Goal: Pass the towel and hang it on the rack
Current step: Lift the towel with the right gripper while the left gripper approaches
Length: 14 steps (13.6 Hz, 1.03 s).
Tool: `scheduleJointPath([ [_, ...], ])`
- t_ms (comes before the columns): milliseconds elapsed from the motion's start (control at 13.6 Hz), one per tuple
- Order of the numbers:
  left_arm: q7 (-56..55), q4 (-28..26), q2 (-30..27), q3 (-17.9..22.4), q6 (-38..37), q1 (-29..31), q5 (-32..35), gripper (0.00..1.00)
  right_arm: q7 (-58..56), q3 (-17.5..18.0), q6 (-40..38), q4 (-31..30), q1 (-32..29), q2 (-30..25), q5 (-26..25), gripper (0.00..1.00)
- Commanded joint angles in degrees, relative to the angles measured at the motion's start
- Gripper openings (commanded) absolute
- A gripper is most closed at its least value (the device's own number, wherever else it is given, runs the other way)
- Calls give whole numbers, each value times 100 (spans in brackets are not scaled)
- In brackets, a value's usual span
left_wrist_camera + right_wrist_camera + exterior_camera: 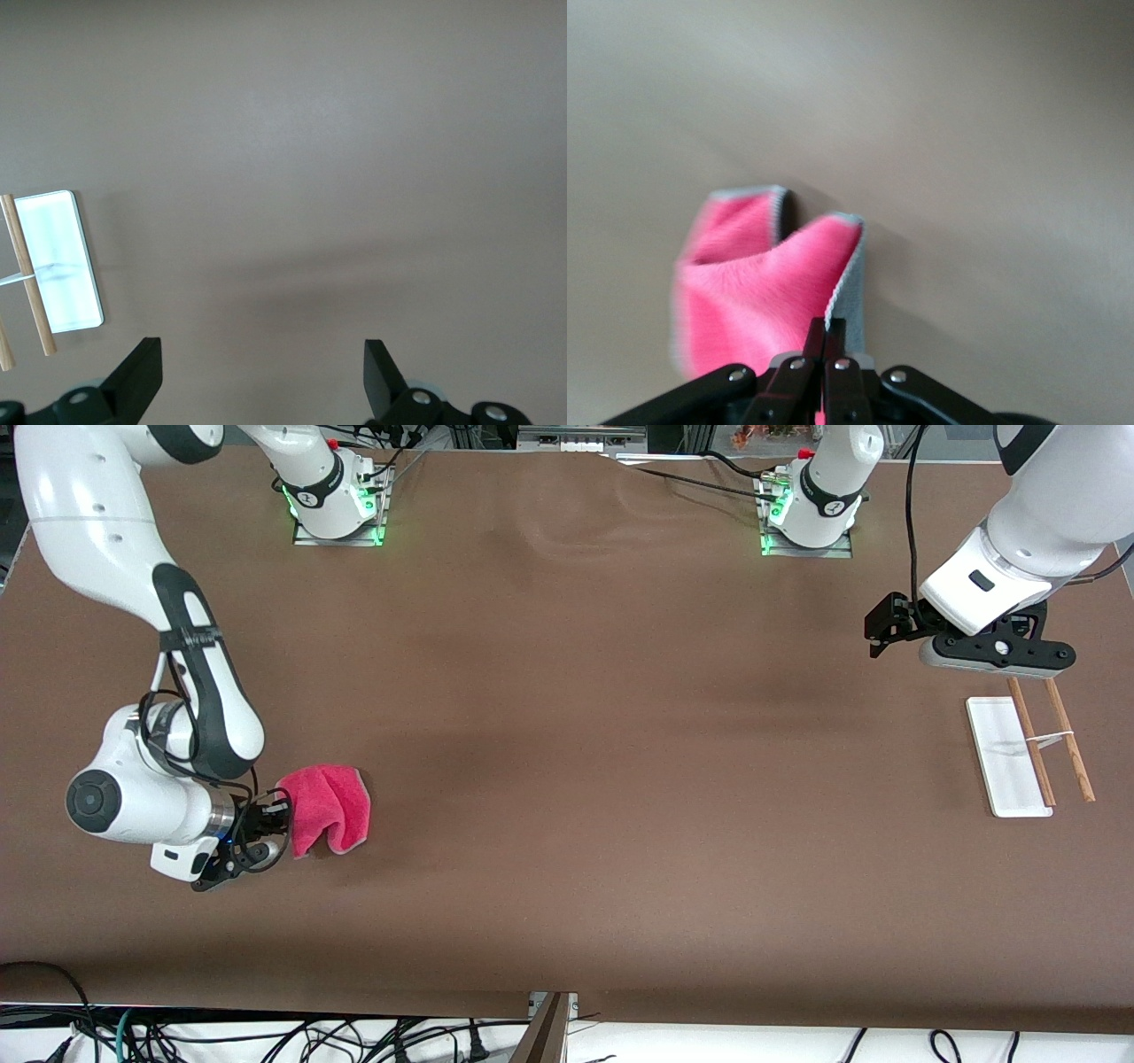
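The pink-red towel [328,808] with a pale grey trim is bunched low at the table's right-arm end. My right gripper [279,821] is shut on its edge. In the right wrist view the fingers [826,332] pinch the trimmed edge and the towel [753,283] spreads out from them. I cannot tell whether the towel touches the table. The rack [1001,757], a white base with two wooden rods [1032,744], stands at the left arm's end. My left gripper [881,633] is open and empty over bare table beside the rack. In the left wrist view [263,354] the rack [58,261] shows at the edge.
The brown table [576,735] is bare between the towel and the rack. Both arm bases [337,505] stand along the table's edge farthest from the front camera. Cables hang below the edge nearest to it.
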Motion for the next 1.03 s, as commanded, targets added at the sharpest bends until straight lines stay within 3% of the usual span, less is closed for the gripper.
scheduleJointPath([
  [0,-58,202,76,-3,-198,-22,-26,100,-25,446,-654,221,124,-533,67,0],
  [295,-58,202,76,-3,-216,-22,-26,100,1580,807,-1237,1040,835,-542,84,0],
  [663,-58,202,67,14,-304,-13,-35,100,3240,940,-878,1453,2109,-534,23,0],
  [957,-58,202,85,32,-304,31,-35,100,3930,966,-377,1507,2629,-534,23,0],
])
